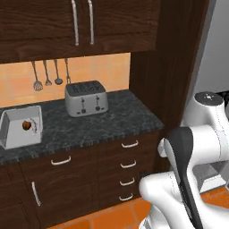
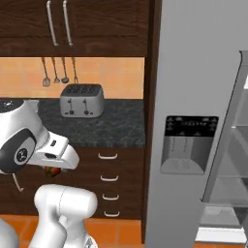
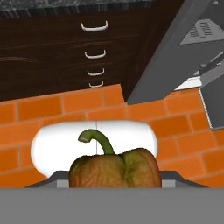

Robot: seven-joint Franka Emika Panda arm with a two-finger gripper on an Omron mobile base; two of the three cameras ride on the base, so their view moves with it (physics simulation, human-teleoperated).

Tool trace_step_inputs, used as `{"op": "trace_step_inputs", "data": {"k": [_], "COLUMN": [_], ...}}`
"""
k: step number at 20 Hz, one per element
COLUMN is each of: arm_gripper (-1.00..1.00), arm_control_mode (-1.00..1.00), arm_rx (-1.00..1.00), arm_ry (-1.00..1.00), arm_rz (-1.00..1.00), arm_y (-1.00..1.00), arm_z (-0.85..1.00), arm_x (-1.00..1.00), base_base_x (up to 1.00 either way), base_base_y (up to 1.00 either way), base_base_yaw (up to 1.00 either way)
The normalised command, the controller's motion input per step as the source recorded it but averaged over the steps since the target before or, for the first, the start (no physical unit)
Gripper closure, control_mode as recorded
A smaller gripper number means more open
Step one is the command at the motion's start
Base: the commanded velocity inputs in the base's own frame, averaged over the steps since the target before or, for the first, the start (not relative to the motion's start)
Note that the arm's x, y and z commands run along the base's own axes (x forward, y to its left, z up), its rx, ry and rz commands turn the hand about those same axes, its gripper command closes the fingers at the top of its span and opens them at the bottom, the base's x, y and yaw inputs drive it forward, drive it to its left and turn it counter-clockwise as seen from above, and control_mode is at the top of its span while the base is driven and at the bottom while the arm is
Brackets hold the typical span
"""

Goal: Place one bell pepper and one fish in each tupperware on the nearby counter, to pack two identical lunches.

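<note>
Bell pepper (image 3: pixel 114 168): nearest the hand camera, reddish-brown with a curled green stem, seated in the gripper (image 3: pixel 114 183) above the orange brick floor (image 3: pixel 52 109).
Gripper: jaws part-open, closed on the bell pepper; fingertips visible on either side of it.
Tupperware (image 1: pixel 20 127): light-grey tray at the left end of the counter (image 1: pixel 112 118), a small reddish item inside; type unclear.
Counter: dark marbled stone over brown drawers (image 1: pixel 129 165) with white handles.
Toaster (image 1: pixel 86 98): silver, against the wall, right of the tupperware.
Utensils (image 1: pixel 49 74): hanging on the orange tiled wall.
Fridge (image 2: pixel 193 121): grey, right of the counter.
</note>
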Motion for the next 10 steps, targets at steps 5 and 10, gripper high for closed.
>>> {"op": "trace_step_inputs", "data": {"k": [5, 10], "arm_gripper": [1.00, 1.00], "arm_control_mode": [1.00, 1.00], "arm_rx": [0.00, 0.00], "arm_ry": [0.00, 0.00], "arm_rz": [0.00, 0.00], "arm_y": [0.00, 0.00], "arm_z": [0.00, 0.00], "arm_x": [0.00, 0.00], "base_base_x": [0.07, 0.38], "base_base_y": [1.00, 1.00], "base_base_yaw": [0.00, 0.01]}}
